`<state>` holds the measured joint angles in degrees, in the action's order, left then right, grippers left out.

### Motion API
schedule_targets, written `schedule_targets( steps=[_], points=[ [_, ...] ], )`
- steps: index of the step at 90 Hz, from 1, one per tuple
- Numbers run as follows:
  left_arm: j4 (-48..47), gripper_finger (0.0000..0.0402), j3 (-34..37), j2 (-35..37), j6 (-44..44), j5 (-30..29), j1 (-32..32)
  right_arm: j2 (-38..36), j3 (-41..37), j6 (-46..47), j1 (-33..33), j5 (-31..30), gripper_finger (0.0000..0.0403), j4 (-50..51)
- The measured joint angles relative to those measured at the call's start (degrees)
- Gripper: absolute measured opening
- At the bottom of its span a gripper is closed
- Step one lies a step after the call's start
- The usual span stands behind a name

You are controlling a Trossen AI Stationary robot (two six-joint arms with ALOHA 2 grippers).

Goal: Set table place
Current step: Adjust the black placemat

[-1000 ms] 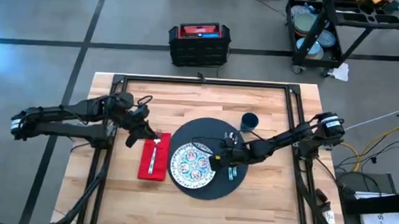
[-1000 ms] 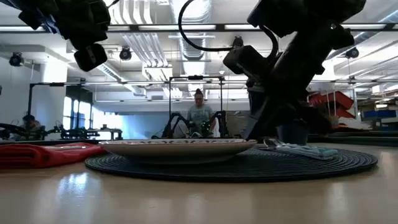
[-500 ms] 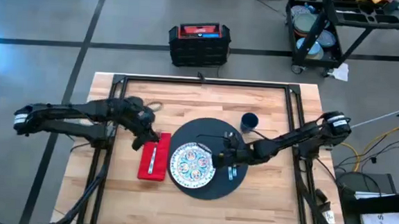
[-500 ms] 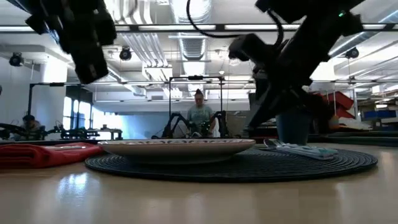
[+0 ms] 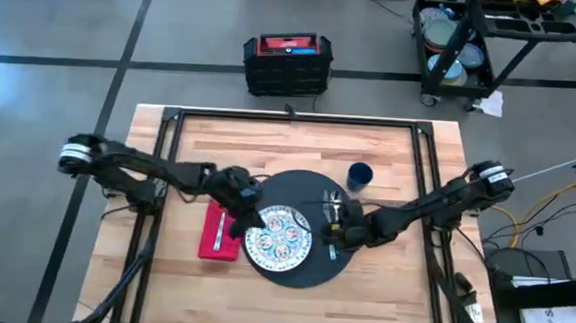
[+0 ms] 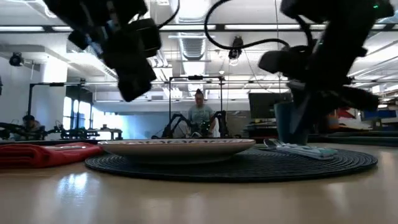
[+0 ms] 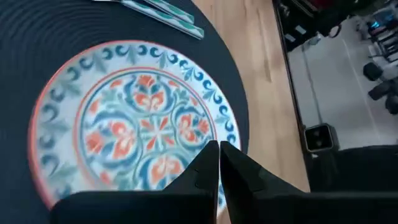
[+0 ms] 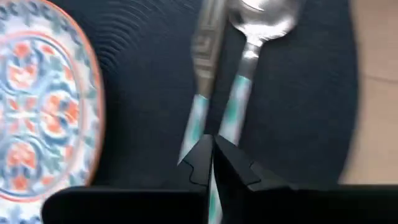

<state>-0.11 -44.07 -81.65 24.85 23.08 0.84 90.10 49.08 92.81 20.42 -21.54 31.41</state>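
Below my fingers: white plate (image 7: 140,124) with orange-red floral medallions, blue-green scrollwork, red rim; dark grey ribbed mat (image 5: 312,268); red napkin (image 5: 210,242); teal-handled silver spoon (image 8: 249,56); dark blue cup (image 5: 359,174).

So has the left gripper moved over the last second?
Yes. In the high view the left gripper has shifted from above the red napkin toward the right, now at the patterned plate, fingers shut.
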Motion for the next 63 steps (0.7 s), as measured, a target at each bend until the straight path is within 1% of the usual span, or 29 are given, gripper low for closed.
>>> schedule_targets(
  steps=[13, 28, 43, 48, 63],
  points=[
    [-3.6, 0.0, -7.7, -8.7, -2.6, -0.1, 2.1, -0.1, -0.3, 3.3, 3.2, 0.5, 0.0, 4.6],
    [-7.3, 0.0, -13.5, -15.9, -5.2, -0.1, 3.9, -0.1, -0.8, 4.2, 5.4, 1.9, 0.0, 4.8],
    [-8.0, 0.0, -14.8, -19.8, -5.9, 0.0, 4.3, 0.4, -1.6, 4.5, 5.9, 3.6, 0.0, 4.7],
    [-8.3, 0.0, -14.7, -20.5, -6.0, -0.1, 4.3, 0.7, -1.9, 4.3, 6.0, 3.9, 0.0, 3.4],
    [-8.3, 0.0, -14.7, -21.1, -6.6, -0.1, 3.8, 0.8, -3.4, 4.3, 6.3, 5.1, 0.0, 0.8]
  ],
)
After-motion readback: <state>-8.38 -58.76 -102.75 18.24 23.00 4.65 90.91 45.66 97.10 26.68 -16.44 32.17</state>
